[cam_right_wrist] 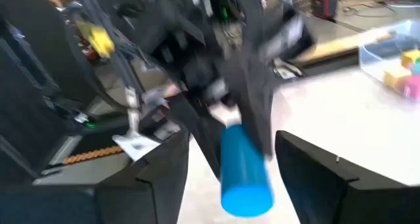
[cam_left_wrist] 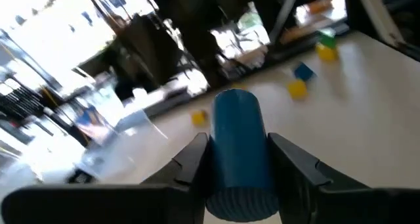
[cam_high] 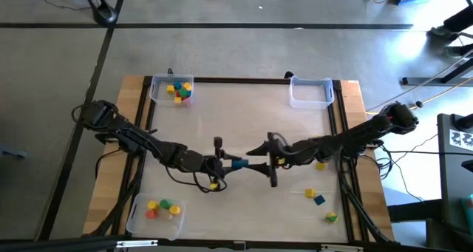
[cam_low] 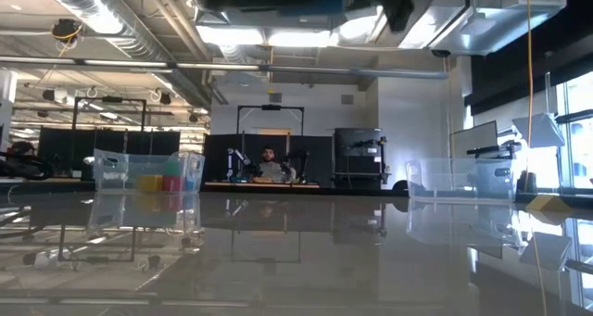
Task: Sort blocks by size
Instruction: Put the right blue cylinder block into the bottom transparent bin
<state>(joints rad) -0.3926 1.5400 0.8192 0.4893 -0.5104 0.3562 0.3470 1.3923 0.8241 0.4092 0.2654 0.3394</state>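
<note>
Blue cylinder block (cam_left_wrist: 240, 152), smooth, rounded.

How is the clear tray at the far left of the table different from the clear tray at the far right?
The far-left tray holds several small blocks in yellow, red and green; the far-right tray shows no blocks inside. In the low view, the far-left tray shows coloured contents, while the far-right tray looks see-through. Both are clear, rectangular and stand at the far edge.

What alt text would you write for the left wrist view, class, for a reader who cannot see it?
A blue cylindrical block fills the foreground, clamped between the left gripper jaws above a pale table. Beyond it, small yellow, blue and green blocks lie scattered, with a clear plastic tray off to one side.
</note>
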